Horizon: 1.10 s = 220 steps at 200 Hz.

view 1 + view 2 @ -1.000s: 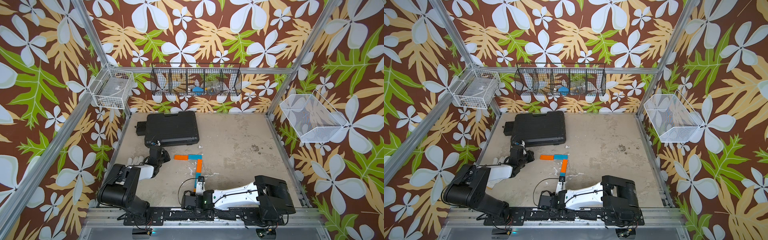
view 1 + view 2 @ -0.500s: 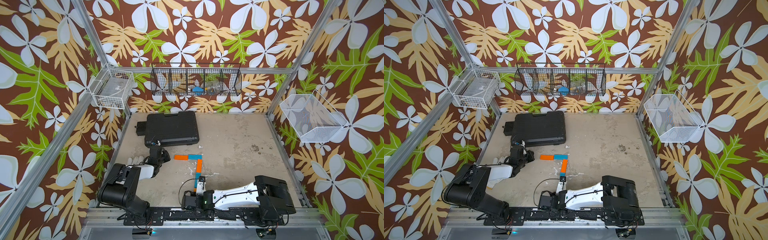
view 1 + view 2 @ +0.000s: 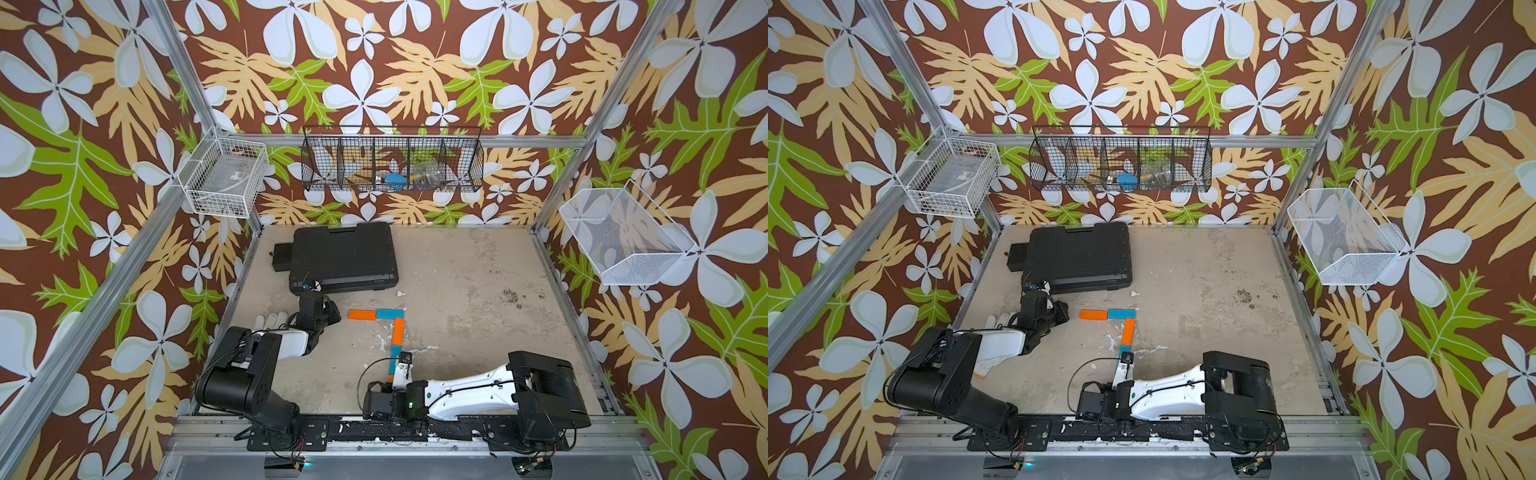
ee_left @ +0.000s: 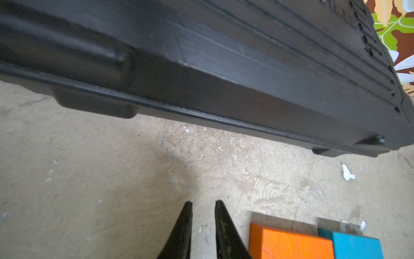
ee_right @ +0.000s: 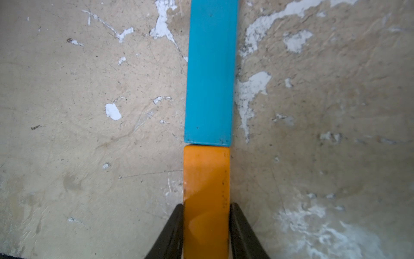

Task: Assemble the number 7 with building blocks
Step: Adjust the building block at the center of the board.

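Releasing the nearest orange bar (image 5: pixel 206 175) along its long sides: right gripper (image 5: pixel 206 204), at the foot of the number 7 (image 3: pixel 398 332). Bars smooth, flat, rectangular, laid end to end on scuffed beige tabletop (image 3: pixel 457 332); count three orange, two blue. Left gripper (image 4: pixel 203 203) nearly pressed together, empty, beside the top orange bar (image 4: pixel 289 244). One ribbed black case (image 3: pixel 345 257) beyond.

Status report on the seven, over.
Left gripper part open, empty. Right gripper opening round bottom orange block, end against blue block. Number 7 fully laid. Black case apart.
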Available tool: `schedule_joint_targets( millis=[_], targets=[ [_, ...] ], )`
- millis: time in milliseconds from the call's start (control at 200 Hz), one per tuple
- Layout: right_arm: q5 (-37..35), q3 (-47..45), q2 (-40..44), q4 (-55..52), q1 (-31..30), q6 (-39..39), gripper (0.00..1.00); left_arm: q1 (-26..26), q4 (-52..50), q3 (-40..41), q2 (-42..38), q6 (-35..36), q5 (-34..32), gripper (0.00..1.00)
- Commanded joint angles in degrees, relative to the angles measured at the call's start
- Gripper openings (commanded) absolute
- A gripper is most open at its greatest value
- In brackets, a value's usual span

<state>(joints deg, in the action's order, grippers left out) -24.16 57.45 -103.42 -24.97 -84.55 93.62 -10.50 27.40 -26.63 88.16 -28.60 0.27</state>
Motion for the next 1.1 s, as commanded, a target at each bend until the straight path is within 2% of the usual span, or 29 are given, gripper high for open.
schedule_joint_targets(
  millis=[0,165,265,360,450,455,475,495,575,806,901,946,1006,1096],
  targets=[
    [2.4,-0.4,-0.7,-5.1,0.1,0.9,0.35,0.2,0.1,-0.3,0.1,0.0,0.0,0.22],
    [3.5,0.0,-1.3,-3.8,0.1,-1.1,0.39,0.2,0.1,-0.3,0.1,-0.1,-0.1,0.22],
    [4.8,-0.4,-1.6,-1.4,0.1,-2.1,0.48,0.2,0.1,-0.3,0.1,-0.1,-0.1,0.22],
    [5.5,-1.1,-1.9,-0.4,0.0,-2.1,0.69,0.2,0.1,-0.3,0.1,-0.1,-0.1,0.22],
    [5.7,-0.9,-2.3,-0.3,-0.2,-2.2,0.75,0.2,0.1,-0.4,0.2,-0.1,0.0,0.22],
    [5.7,-0.9,-2.3,-0.2,-0.2,-2.2,0.76,0.1,0.1,-0.4,0.2,-0.1,0.0,0.22],
    [5.6,-0.9,-2.3,-0.3,-0.2,-2.3,0.93,0.2,0.1,-0.4,0.2,-0.1,0.0,0.22],
    [5.5,-0.7,-2.3,-0.5,-0.2,-2.2,0.97,0.2,0.1,-0.4,0.2,-0.1,0.0,0.22],
    [2.9,1.2,-2.2,-4.4,-0.7,-1.9,0.99,0.2,0.1,-0.5,0.2,-0.1,0.0,0.22],
    [-12.2,14.6,-0.1,-30.7,-5.7,3.9,1.00,0.2,0.1,-0.4,-0.3,0.1,-0.3,0.22],
    [-15.8,15.4,3.9,-32.7,-6.5,2.1,1.00,0.2,0.1,0.0,-1.2,0.0,-0.7,0.23],
    [-18.2,13.7,6.9,-31.7,-6.4,0.5,1.00,0.2,0.1,0.2,-1.9,0.2,-0.8,0.28],
    [-21.2,11.0,11.6,-30.2,-4.8,-3.0,1.00,0.1,0.1,0.7,-3.2,0.6,-1.0,0.48],
    [-22.3,5.6,21.3,-21.8,2.4,-19.8,1.00,0.2,0.2,1.9,-6.2,0.4,-2.2,0.67]
  ],
)
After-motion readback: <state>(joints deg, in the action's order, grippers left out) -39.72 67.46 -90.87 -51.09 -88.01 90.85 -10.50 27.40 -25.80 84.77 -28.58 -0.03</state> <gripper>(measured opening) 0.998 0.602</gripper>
